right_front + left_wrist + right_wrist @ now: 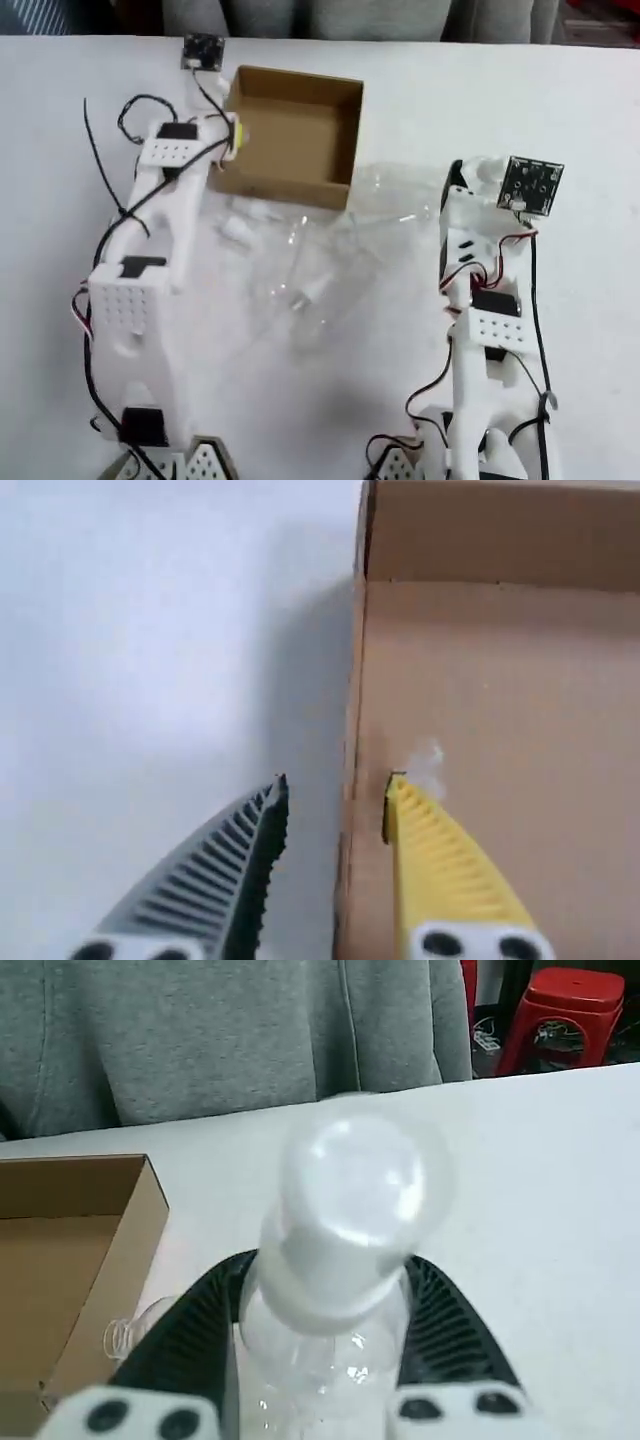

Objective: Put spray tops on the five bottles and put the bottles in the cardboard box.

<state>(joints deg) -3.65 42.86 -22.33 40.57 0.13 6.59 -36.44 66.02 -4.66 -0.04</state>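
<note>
Left gripper (338, 780) straddles one wall of the cardboard box (500, 680), jaws apart, with the grey finger outside over the desk (150, 630) and the yellow finger inside the box. Right gripper (330, 1258) is clamped on a clear bottle (320, 1350) that carries a white top (350, 1200), near the box. Other clear bottles (300, 285) lie on the desk between the arms.

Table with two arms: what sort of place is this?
Likely a small lab or workshop: a wired left arm and right arm on a white table, the right holding a clear bottle, a red stool behind.
</note>
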